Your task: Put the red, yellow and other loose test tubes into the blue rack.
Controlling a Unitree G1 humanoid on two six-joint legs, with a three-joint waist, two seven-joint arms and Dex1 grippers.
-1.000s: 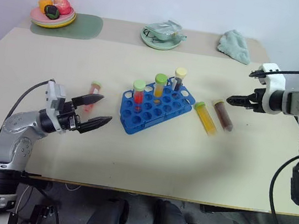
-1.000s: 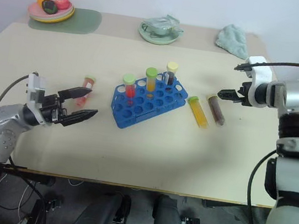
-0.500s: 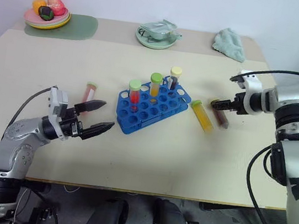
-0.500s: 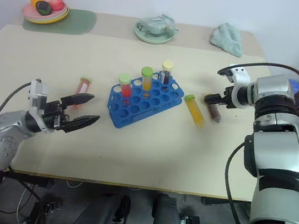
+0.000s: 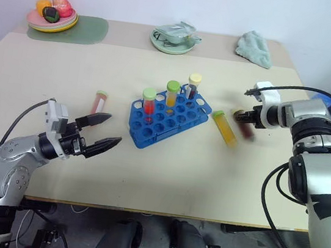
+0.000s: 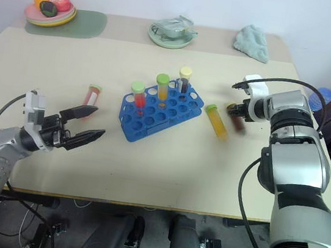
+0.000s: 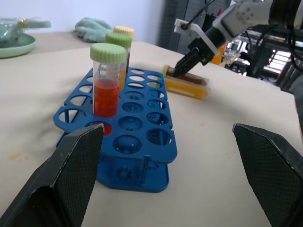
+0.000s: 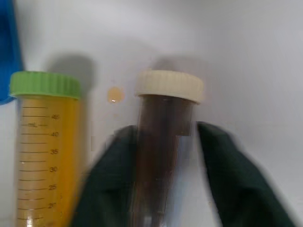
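Brown tube [image 8: 163, 142] | right gripper [image 8: 165, 165] closing on it | yellow tube [image 8: 45, 151] alongside | left gripper [image 5: 104, 132] spread

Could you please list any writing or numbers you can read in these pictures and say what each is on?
"45", "40", "35", "30", "25": scale printed on the yellow-liquid tube.
"mL": beside that scale, small and only just legible.
The lowest scale mark is too blurred to read. I can read nothing elsewhere.
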